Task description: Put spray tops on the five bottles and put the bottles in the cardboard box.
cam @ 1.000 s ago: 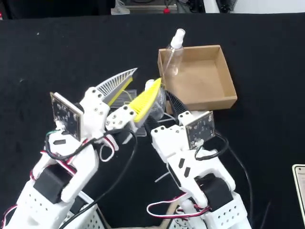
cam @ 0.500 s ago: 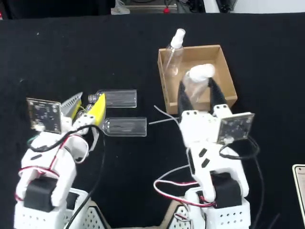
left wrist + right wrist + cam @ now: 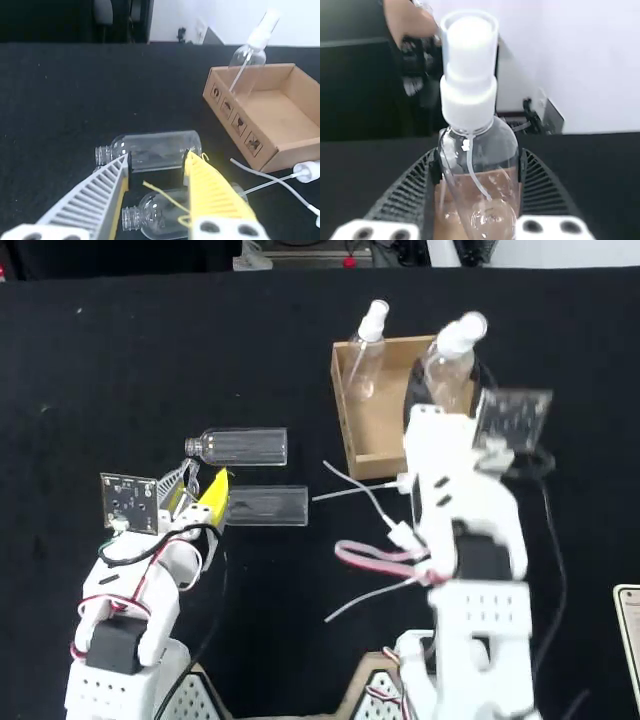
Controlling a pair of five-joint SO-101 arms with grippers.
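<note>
A black cloth covers the table (image 3: 120, 340). Beyond the table's far edge rises a plain white wall (image 3: 225, 17), brightly lit, with a dark shadowed space (image 3: 50, 20) beside it. Just past that same edge lie cables (image 3: 320, 252) and small clutter.

White plastic arms (image 3: 460, 510), red-and-white cables (image 3: 370, 558), yellow-and-grey ribbed left tool (image 3: 156, 159), seemingly black right tool (image 3: 477, 160).

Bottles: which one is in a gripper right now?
The capped bottle in the right gripper, over the cardboard box. The other capped bottle stands free at the box's corner; two uncapped bottles lie on the table.
</note>
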